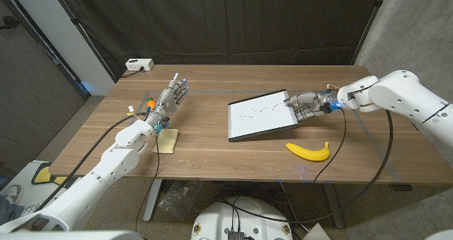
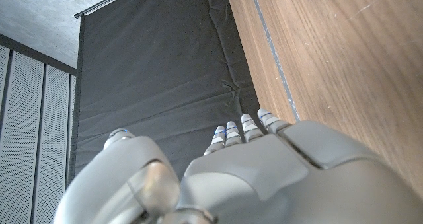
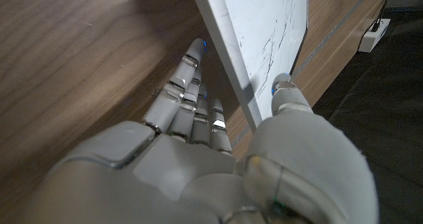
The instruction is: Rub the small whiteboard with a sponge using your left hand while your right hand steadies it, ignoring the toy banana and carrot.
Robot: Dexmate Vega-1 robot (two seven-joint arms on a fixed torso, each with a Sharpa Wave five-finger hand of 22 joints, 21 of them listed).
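The small whiteboard (image 1: 262,115), scribbled with marks, lies tilted with its edge pinched by the right hand (image 1: 306,104): thumb on top, fingers (image 3: 192,92) beneath. Steadying looks done. The sponge (image 1: 168,140) lies by the wrist of the left hand (image 1: 170,98), which hovers open and empty; next it must grasp the sponge. No containers are present.

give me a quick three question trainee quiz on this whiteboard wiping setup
1. True or false: the left hand already holds the sponge.
2. Which hand grips the whiteboard: A left, B right, C neither?
3. Fill in: the yellow toy lying on the table nearest the whiteboard is the ____.

Key: 1 false, it is open with fingers spread, above the sponge. 2 B, the right hand grips its edge, thumb on the face, fingers beneath. 3 banana.
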